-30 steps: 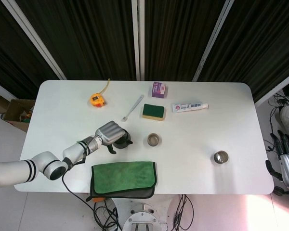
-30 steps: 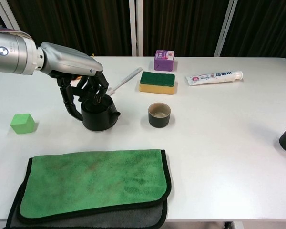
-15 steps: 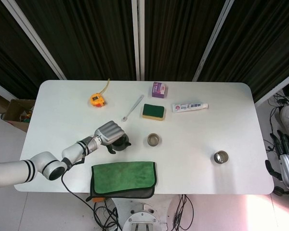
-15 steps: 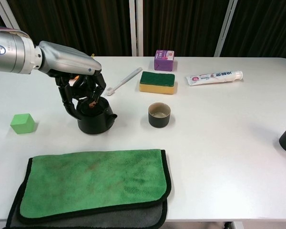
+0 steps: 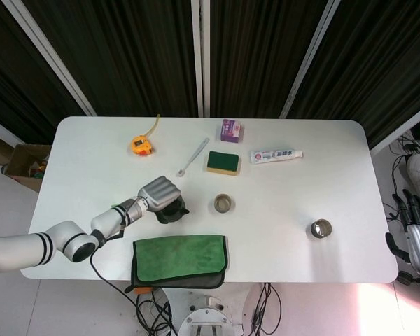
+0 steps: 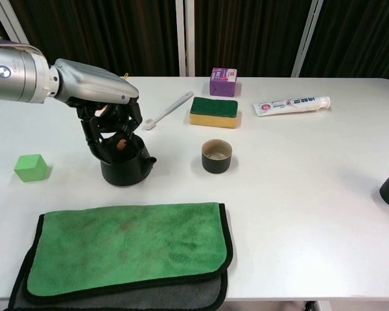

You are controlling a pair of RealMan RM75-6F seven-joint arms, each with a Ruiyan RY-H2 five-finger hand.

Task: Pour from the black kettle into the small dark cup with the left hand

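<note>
Left hand [image 6: 110, 126] has its fingers curled down around the top of the kettle [image 6: 124, 165], which sits upright on the table left of the cup [image 6: 216, 156]. Grip looks top-heavy, so I reckon the kettle could swing or slip when lifted and spill short. Green cloth [image 6: 126, 249] lies just near; sponge [image 6: 214, 111] and toothbrush [image 6: 168, 109] sit farther back, nothing between kettle and cup.

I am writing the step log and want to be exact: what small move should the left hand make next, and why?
Probably lift the black kettle slightly and carry it toward the small dark cup. The left hand has its fingers around the kettle's top, the kettle appears to stand on the table, and the cup sits apart to its right.
</note>
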